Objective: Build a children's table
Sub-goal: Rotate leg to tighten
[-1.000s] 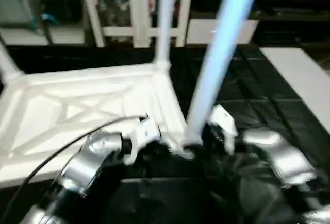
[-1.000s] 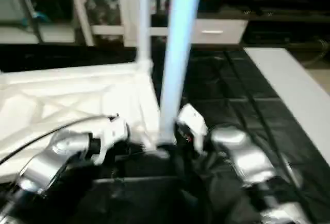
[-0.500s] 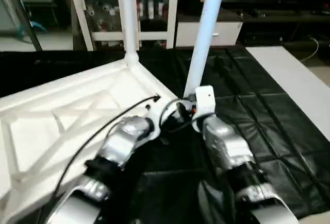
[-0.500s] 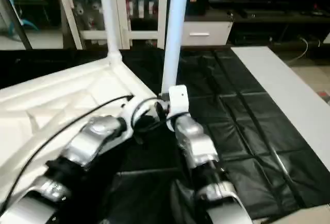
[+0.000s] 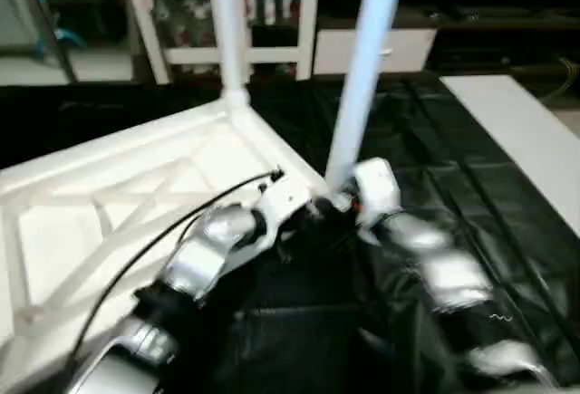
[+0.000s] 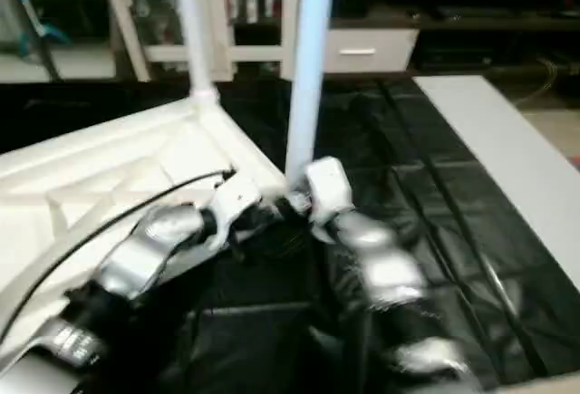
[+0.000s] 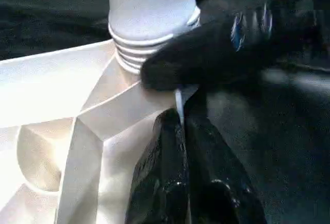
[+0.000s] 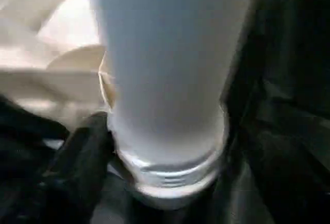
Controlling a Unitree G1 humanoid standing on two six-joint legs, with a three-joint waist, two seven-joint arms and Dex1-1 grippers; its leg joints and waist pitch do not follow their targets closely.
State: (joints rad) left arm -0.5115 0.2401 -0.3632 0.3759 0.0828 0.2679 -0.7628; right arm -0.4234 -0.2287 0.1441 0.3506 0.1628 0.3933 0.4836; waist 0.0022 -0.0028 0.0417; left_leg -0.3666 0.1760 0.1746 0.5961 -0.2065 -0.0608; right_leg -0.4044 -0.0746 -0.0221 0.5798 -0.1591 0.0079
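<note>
Leg (image 5: 362,68): long axis upright, threaded end in tabletop (image 5: 109,195) corner socket.
Right gripper (image 8: 165,183): fingers straddle leg base, grip unclear.
Left gripper (image 7: 183,147): closed, pressing tabletop rim beside socket.

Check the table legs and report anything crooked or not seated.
The near leg leans slightly instead of standing straight like the far leg. At its base, threads show above the tabletop's corner socket, so it looks not fully screwed in. Nothing looks damaged.

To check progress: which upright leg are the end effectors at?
The nearer leg, at the tabletop's near corner; the other leg stands farther back.
</note>
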